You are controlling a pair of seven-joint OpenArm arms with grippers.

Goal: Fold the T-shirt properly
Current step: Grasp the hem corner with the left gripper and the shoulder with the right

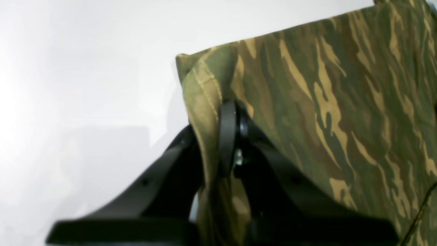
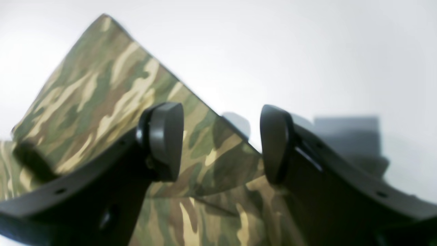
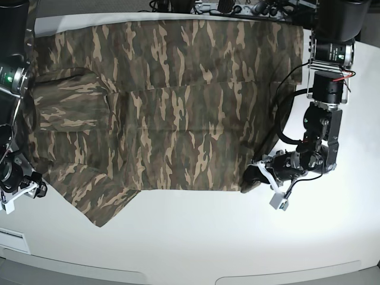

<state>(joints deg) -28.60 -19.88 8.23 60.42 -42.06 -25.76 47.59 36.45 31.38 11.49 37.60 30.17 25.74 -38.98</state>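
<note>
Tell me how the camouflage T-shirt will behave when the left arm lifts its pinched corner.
The T-shirt is probably floppy: its corner folds limply where the left gripper pinches it. It likely drags rather than lifts whole, since most lies spread on the table. The thin cloth looks light, unlikely to slip.

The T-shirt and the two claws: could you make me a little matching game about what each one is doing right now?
Things:
1. left gripper
2. right gripper
3. T-shirt
4. table

States:
a. white and bare in front
b. open, nothing between its jaws
c. spread flat, camouflage print
d. shut on a corner of cloth

Pairs: 1-d, 2-b, 3-c, 4-a
</note>
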